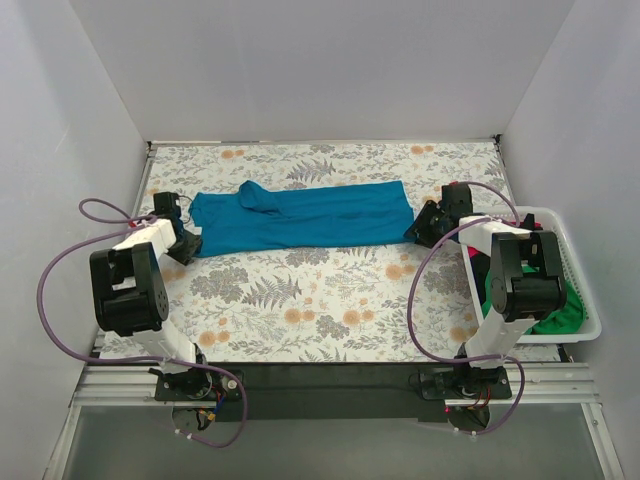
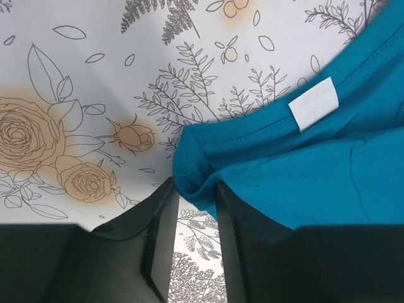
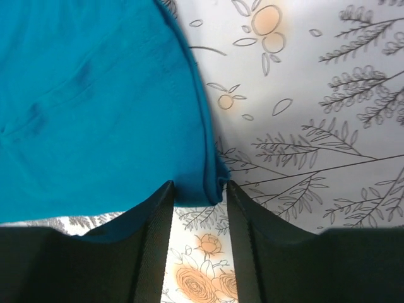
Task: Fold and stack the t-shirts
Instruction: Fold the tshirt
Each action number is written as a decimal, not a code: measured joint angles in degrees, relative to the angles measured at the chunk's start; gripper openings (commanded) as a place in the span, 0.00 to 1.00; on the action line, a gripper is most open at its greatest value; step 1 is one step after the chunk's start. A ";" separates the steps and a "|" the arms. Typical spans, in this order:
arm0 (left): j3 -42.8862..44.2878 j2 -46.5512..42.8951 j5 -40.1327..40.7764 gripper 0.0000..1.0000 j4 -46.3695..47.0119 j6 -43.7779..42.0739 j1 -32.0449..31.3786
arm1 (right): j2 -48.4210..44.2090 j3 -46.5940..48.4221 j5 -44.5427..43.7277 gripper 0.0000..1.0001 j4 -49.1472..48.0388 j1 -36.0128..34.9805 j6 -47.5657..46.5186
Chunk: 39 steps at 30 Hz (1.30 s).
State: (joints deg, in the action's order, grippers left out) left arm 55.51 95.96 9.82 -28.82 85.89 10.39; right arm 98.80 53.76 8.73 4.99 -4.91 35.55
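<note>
Currently the teal t-shirt [image 1: 305, 217] is laid lengthwise across the far half of the floral tablecloth [image 1: 330, 300], folded narrow. Its left corner is between the left gripper's fingers, its right corner between the right gripper's, jaws still closing on fabric. A green t-shirt [image 1: 562, 311] is bunched in the white basket [image 1: 583, 290] at the right edge, partly hidden by the right arm.

Floral tablecloth [image 1: 330, 300], white slatted basket [image 1: 570, 250] at rt edge

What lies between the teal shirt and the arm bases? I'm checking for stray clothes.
Nothing: the top view shows only bare floral tablecloth between the teal shirt and the bases.
</note>
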 measured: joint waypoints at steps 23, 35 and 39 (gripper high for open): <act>-7.32 -7.50 -0.42 0.10 -4.46 -0.39 5.01 | -6.34 -1.92 -1.44 0.01 8.48 2.32 -8.76; -6.01 -15.52 1.81 0.81 -12.63 -1.53 5.62 | -8.50 1.40 -2.82 0.55 19.26 1.57 -15.98; 0.70 -15.58 2.45 0.82 -14.58 -2.08 5.33 | -8.94 7.65 -5.25 0.64 22.16 -0.52 -18.38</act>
State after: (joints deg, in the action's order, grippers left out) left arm 56.21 80.38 12.27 -43.40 83.81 15.73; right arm 89.86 61.41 3.49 27.16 -5.43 17.17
